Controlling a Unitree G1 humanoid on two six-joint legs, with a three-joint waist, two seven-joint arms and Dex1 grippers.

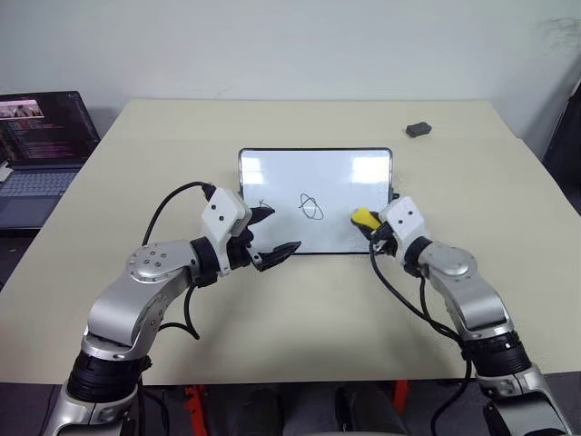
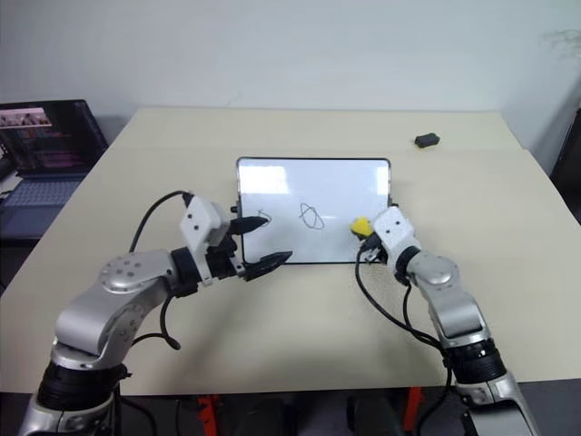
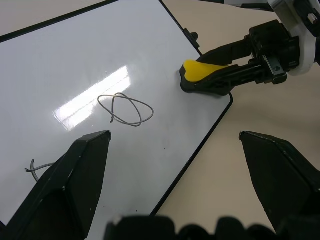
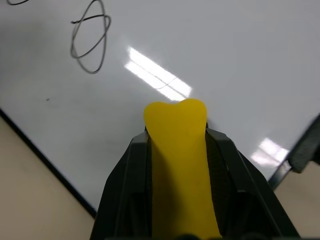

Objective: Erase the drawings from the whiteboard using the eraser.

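Right now my right gripper (image 1: 369, 223) has its two black fingers clamped on the eraser (image 1: 365, 217), one finger along each long side, with the yellow end sticking out past the tips. From the left wrist view I can see the eraser's dark underside sitting on the whiteboard (image 1: 309, 173), close to the board's near right corner and just inside the black frame.

My left gripper (image 1: 272, 234) has its fingers spread wide with nothing between them. It hovers over the near left part of the board, one finger above the white surface and the other reaching past the near edge.

Between the two grippers I see the drawings: a scribbled oval (image 1: 311, 207) near the middle of the board, well apart from the eraser, and a short curved stroke (image 3: 40, 168) further left, close to the upper left finger.

Around the board is the beige table (image 1: 182, 145). A small dark grey lump (image 1: 418, 130) lies near its far right edge, and an open laptop (image 1: 41, 150) stands off the table's left side.
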